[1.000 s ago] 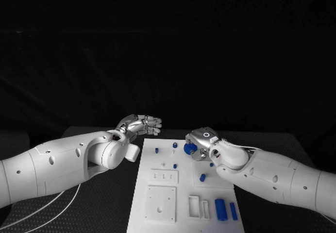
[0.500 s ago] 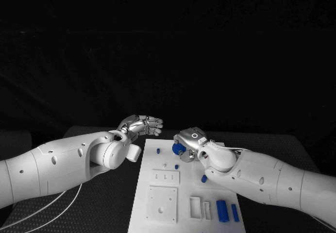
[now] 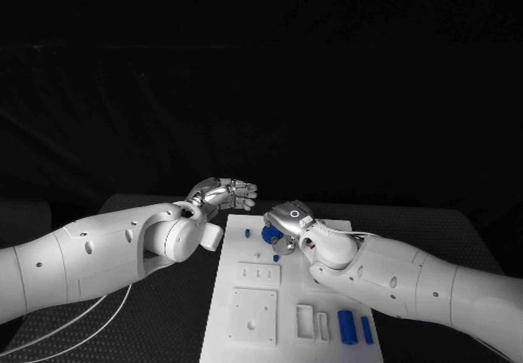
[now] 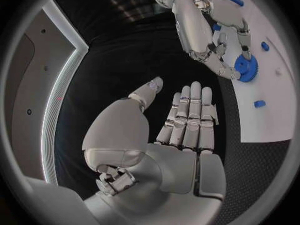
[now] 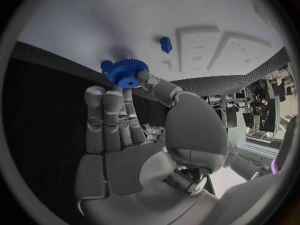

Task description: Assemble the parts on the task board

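Between fingertips, toothed blue gear (image 5: 128, 73)

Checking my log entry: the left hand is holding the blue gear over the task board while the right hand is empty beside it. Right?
Swapped. The right hand pinches the blue gear over the task board, plain in the right wrist view; the left hand is the empty one beside it.

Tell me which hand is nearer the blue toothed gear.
Right. The right hand pinches the blue toothed gear in its fingertips over the white task board. The left hand sits off the board's far left corner, holding nothing, apart from the gear.
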